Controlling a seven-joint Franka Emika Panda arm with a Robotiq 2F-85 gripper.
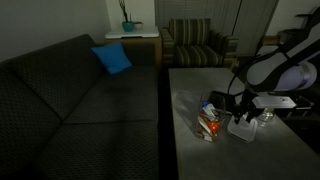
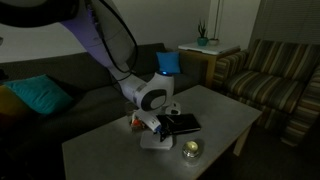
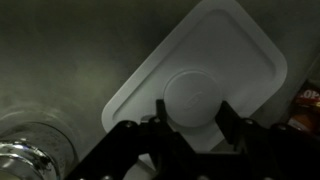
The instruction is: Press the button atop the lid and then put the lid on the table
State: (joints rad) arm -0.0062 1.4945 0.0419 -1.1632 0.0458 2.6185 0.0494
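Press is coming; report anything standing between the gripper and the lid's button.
Nothing visible: in the wrist view the gripper straddles the button atop the lid; the glass object lies off to one side.

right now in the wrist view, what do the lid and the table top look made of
The lid looks like white plastic, smooth matte with moulded rounded edges. The table top looks grey and smooth, perhaps laminate; dim light leaves it open.

Dark sofa (image 1: pixel 70 90), striped armchair (image 1: pixel 195 45), dim light
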